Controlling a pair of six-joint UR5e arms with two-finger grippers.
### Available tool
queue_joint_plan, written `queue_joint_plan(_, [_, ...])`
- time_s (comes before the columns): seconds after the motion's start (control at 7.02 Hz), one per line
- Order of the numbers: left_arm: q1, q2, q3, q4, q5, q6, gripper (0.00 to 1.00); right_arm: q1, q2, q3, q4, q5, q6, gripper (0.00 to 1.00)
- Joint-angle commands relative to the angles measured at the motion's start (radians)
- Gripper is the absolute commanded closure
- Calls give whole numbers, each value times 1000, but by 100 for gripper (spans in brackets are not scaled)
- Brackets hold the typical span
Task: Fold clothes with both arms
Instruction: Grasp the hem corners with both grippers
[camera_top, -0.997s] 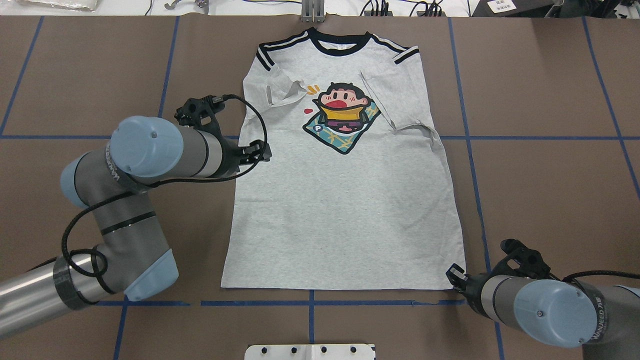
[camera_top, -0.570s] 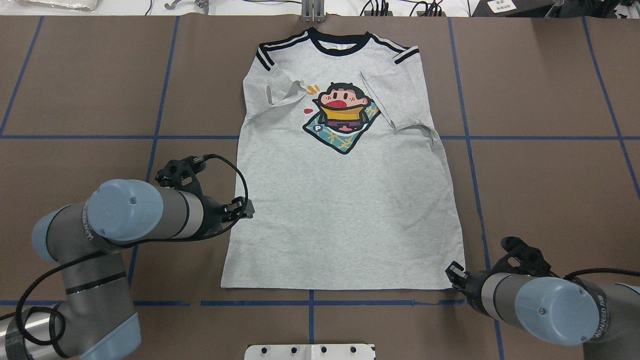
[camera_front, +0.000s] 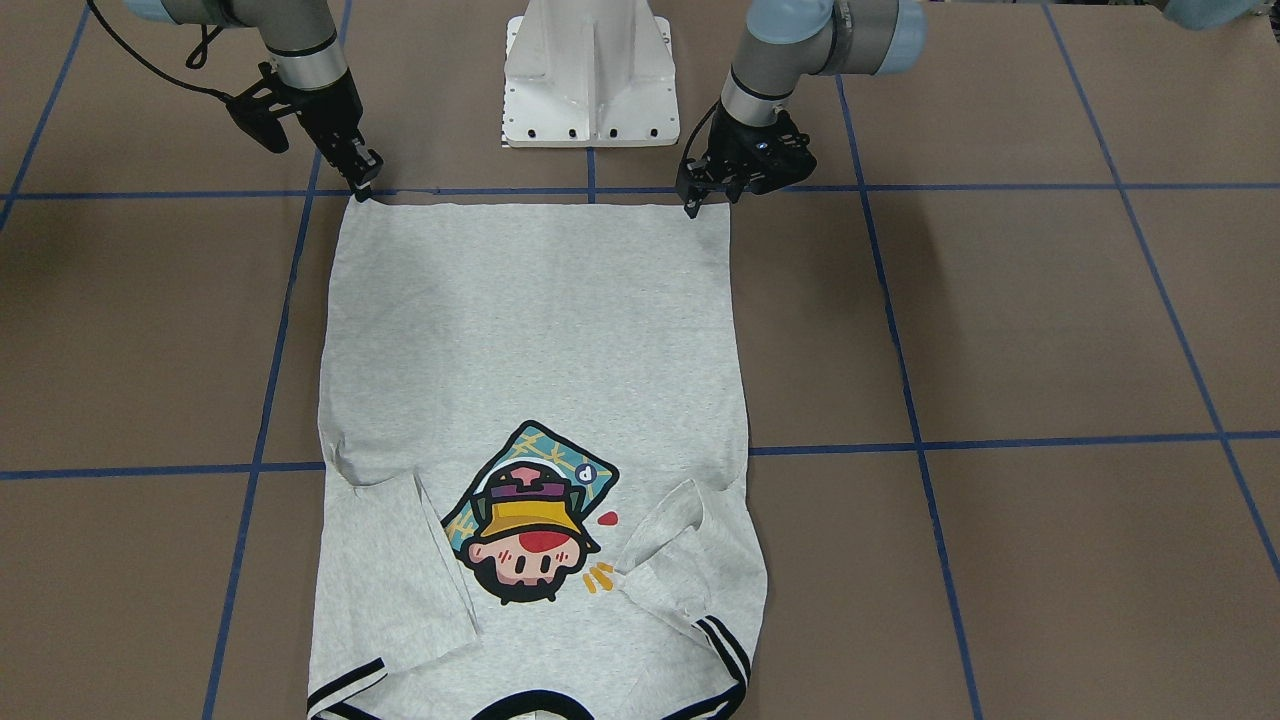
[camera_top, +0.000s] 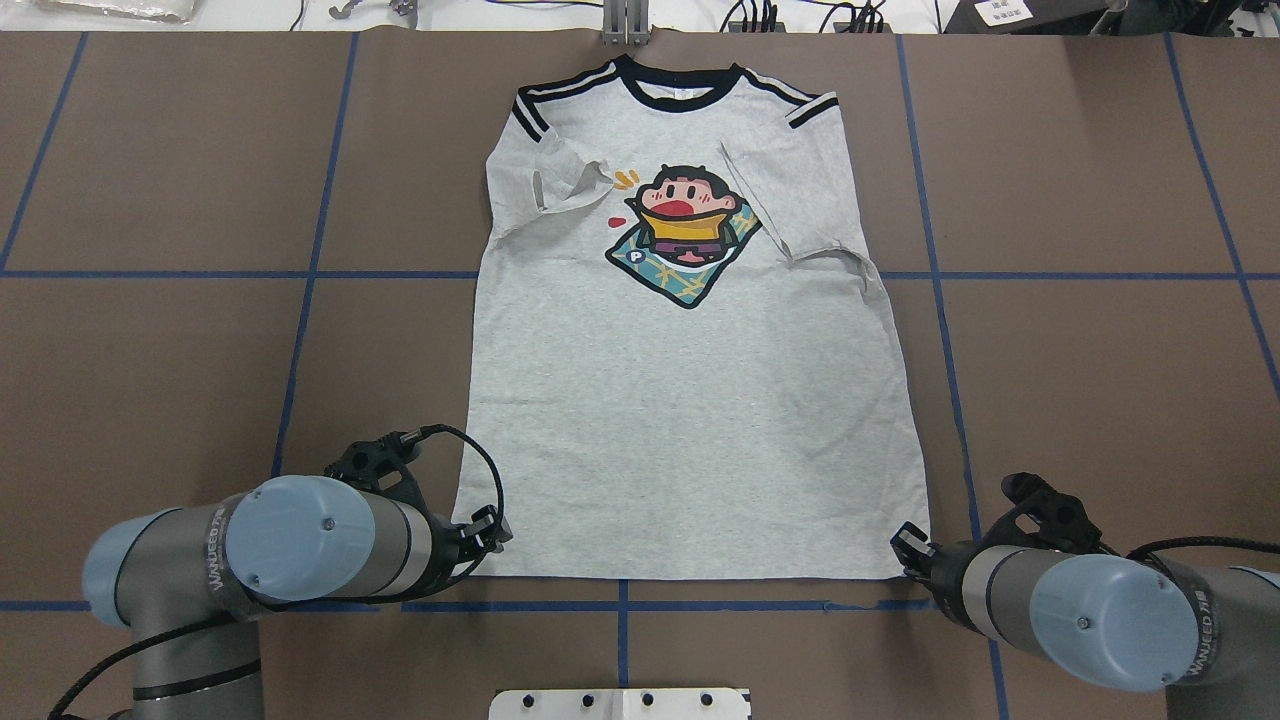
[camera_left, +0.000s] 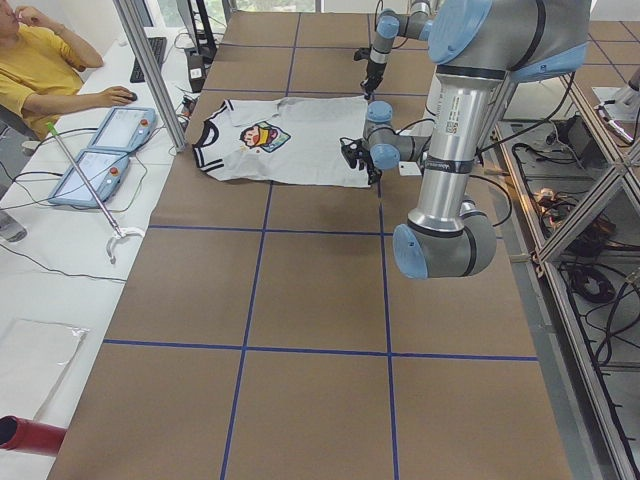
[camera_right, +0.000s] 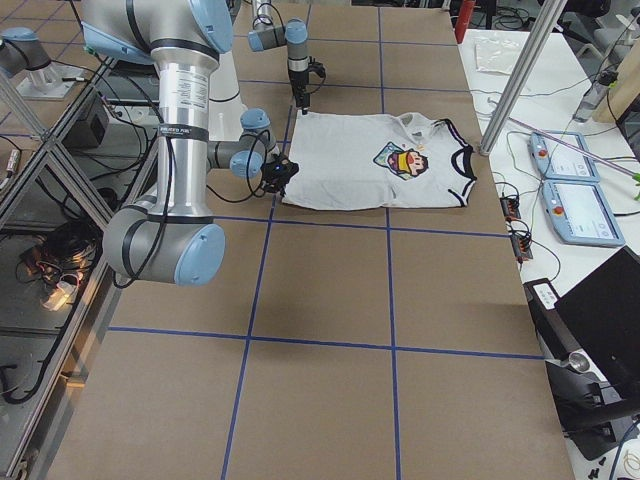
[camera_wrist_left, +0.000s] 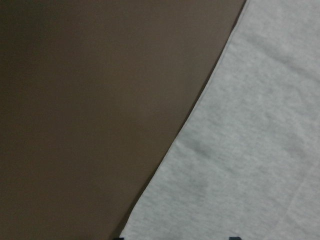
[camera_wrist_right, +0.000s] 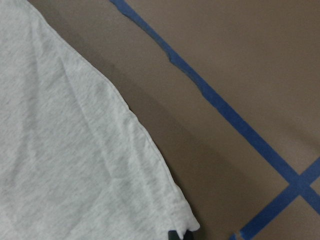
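The grey T-shirt (camera_top: 690, 400) lies flat and face up on the brown table, collar at the far edge, both sleeves folded in over the chest; it also shows in the front view (camera_front: 530, 350). My left gripper (camera_top: 490, 530) is open at the shirt's near left hem corner; the front view (camera_front: 705, 197) shows it low over that corner. The left wrist view shows the shirt's edge (camera_wrist_left: 250, 150) between two spread fingertips. My right gripper (camera_top: 905, 545) is shut on the near right hem corner (camera_wrist_right: 187, 225), also seen in the front view (camera_front: 362, 182).
The white pedestal (camera_front: 590, 70) stands just behind the hem, between the arms. Blue tape lines (camera_top: 620, 605) cross the table. An aluminium post (camera_top: 625, 25) stands past the collar. An operator (camera_left: 40, 70) and two teach pendants (camera_left: 100, 150) are at the table's far side.
My left arm has moved back along the shirt's left edge, from beside the sleeve to the near left hem corner. The right arm and the shirt have not moved.
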Motion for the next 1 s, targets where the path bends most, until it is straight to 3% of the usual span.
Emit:
queue_joint_plan(0.0, [13,2,7,3,1,-6,25,0,0,-1,-1,-1,0,100])
queue_joint_plan(0.43, [10,0,9,3,2,-2,35,0,0,0,-1,-3,0,100])
queue_joint_plan(0.85, [9,18,13,5,6,2,35,0,0,0,1,-6,0,100])
